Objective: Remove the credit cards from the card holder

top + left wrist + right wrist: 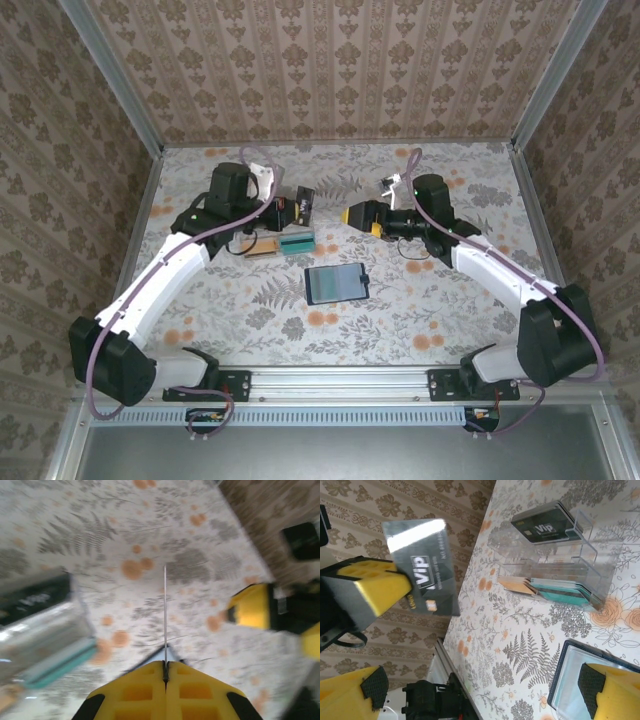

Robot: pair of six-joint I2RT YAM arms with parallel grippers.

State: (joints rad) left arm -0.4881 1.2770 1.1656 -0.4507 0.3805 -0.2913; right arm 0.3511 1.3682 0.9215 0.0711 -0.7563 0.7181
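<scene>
The card holder lies open and flat on the table between the arms, its grey-blue inside facing up; its dark rim shows in the right wrist view. My left gripper is shut on a dark credit card marked "Vip", held in the air above the table. In the left wrist view that card stands edge-on between the pressed yellow fingers. My right gripper faces it from the right, open, with nothing between its fingers.
A clear plastic tray stands left of the card holder. It holds another dark "Vip" card, teal cards and an orange-tan card. Patterned walls close the table at the back and sides.
</scene>
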